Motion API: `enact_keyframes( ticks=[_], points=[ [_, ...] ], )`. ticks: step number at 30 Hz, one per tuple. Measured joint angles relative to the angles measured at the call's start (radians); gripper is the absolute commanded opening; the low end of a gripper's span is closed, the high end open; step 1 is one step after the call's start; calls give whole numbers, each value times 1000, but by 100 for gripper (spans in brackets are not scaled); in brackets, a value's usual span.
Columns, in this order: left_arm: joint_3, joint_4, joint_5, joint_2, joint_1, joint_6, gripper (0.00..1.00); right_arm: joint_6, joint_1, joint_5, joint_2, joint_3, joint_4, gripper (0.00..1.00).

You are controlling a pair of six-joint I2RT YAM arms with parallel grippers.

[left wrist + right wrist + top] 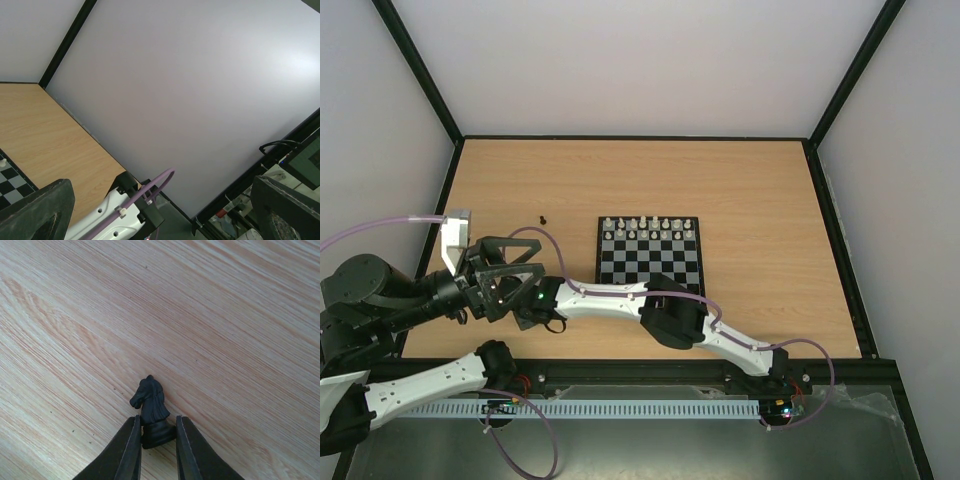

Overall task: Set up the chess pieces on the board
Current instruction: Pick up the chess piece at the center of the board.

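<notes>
Right gripper (pixel 158 447) pinches the black knight (pixel 150 402) by its base, on its side on the table (pixel 210 315), well left of the board (pixel 650 265); left gripper (pixel 160 210) hangs wide open. Pickup in hand, next wants a clean lift and carry to the board's near row

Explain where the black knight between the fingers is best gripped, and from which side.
Grip the knight by its round base, with the fingers on its two opposite sides, coming in from the base end. The base is round and even; the carved head is narrow and irregular.
</notes>
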Motion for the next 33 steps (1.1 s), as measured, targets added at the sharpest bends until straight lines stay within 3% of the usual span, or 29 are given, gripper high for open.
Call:
enact_keyframes(
  ticks=[6,10,21,33],
  points=[
    [0,0,0,2,0,0,99,-6,0,-3,-4,-11,21,11],
    [0,0,0,10,0,0,100,-26,0,-3,-51,-103,82,8],
    [1,5,-21,57,0,8,100,-69,0,-42,-436,-706,246,9],
    [42,12,-88,105,0,22,99,-120,0,-129,-853,-958,373,11]
  ],
)
